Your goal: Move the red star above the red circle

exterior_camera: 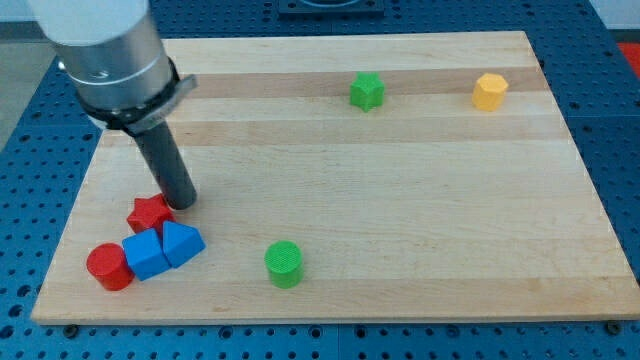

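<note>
The arm is seen entering from the view's top left, where its grey metal wrist housing (115, 60) is cut off by the frame edge. From the housing a straight dark rod (165, 165) is extended downward and slightly toward the view's right, though this slant is only an effect of the camera's perspective and the rod is truly vertical. No pincer is carried: the arm is ended by the rod alone, so nothing is held or clamped. My tip (182, 203) is placed on the wooden board (400, 200), just at the upper right edge of the red star (149, 213); it appears to be touching the star or very nearly so, and which of the two cannot be told.

The red star is found in the board's lower left part. Directly below it, toward the view's bottom, a blue cube (146, 254) and a blue block with a sloped, wedge-like top (182, 243) are set side by side and in contact with each other. The star appears to be touching the cube's upper edge. The red circle (108, 267), a short cylinder, is located at the cube's left, against it, and so lies below and to the left of the star.

A green cylinder (284, 264) is stood apart, further toward the view's right along the bottom edge. Near the view's top, a green star (367, 91) and, well to its right, a yellow block of hexagon-like shape (490, 91) are seen, both far from my tip.
</note>
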